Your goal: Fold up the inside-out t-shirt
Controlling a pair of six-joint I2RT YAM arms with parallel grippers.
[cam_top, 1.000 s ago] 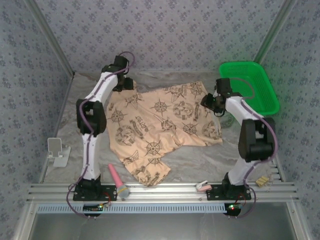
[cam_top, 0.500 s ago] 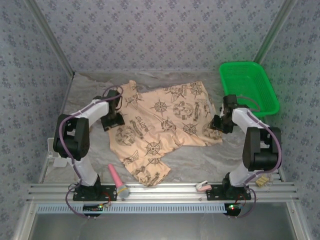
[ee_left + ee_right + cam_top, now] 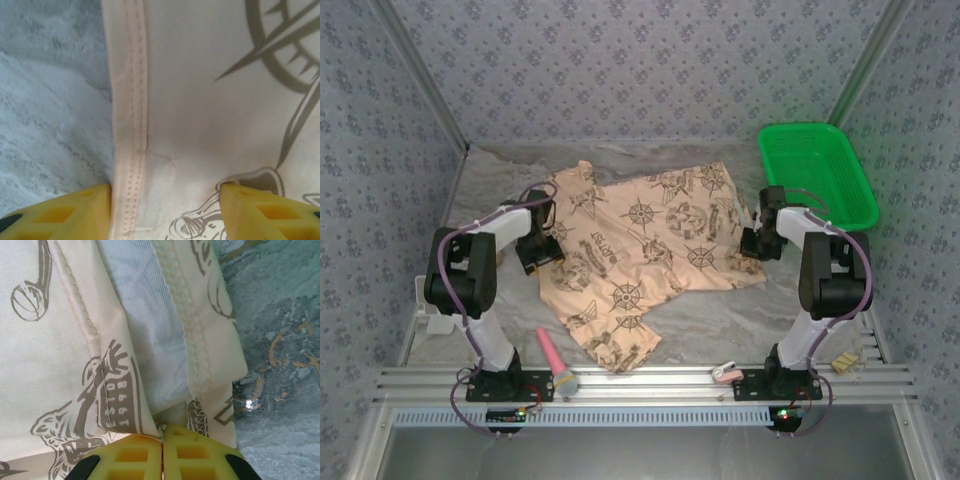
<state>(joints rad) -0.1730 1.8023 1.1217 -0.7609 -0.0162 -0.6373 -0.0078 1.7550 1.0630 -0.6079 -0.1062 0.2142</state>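
The inside-out t-shirt (image 3: 640, 250), peach-tan with dark compass prints, lies spread and rumpled across the middle of the table. My left gripper (image 3: 542, 250) is down at its left edge. In the left wrist view that gripper (image 3: 165, 212) is open, its yellow fingers (image 3: 75, 215) straddling the stitched hem (image 3: 130, 100) without pinching it. My right gripper (image 3: 755, 245) is at the shirt's right edge. Up close, the right gripper (image 3: 162, 450) has its fingers pressed together on a fold of cloth (image 3: 165, 370) with a paler inner layer showing.
A green plastic basket (image 3: 820, 170) stands at the back right, close to the right arm. A pink handled tool (image 3: 553, 358) and a small pink-white item (image 3: 725, 373) lie near the front rail. A white stand (image 3: 435, 305) sits at the left edge.
The left arm swung down from the back of the table to the shirt's left edge. The right gripper dropped to the shirt's right edge and closed on the cloth.
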